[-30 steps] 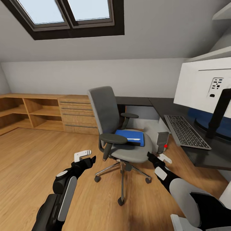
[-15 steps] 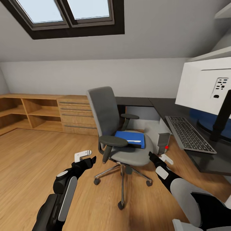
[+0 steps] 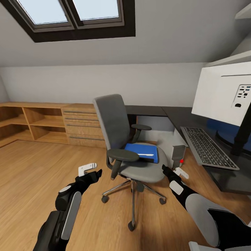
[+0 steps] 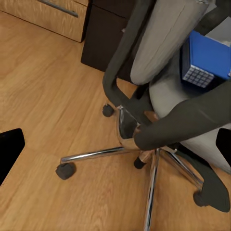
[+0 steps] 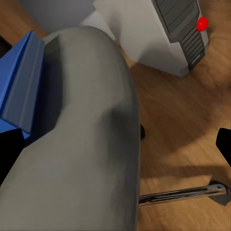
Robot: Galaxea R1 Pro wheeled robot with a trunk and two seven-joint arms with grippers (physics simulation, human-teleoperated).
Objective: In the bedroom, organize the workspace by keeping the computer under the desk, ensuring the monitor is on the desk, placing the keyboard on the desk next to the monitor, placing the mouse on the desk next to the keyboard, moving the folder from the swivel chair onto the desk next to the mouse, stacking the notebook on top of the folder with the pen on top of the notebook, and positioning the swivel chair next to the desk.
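monitor (image 3: 223, 94), keyboard (image 3: 208, 147) on table | folder (image 3: 143, 152) on chair (image 3: 130, 146) (unmoved) | both pincers apart, 12 o'clock

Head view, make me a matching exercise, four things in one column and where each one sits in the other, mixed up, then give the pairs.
Things:
1. folder
2. keyboard
3. computer
4. swivel chair

Places:
A. on the wood floor under the desk, red dot showing
B. on the wood floor in front of the desk
C. on the black desk top, beside the monitor
D. lying on the grey seat

Pairs: 1-D, 2-C, 3-A, 4-B
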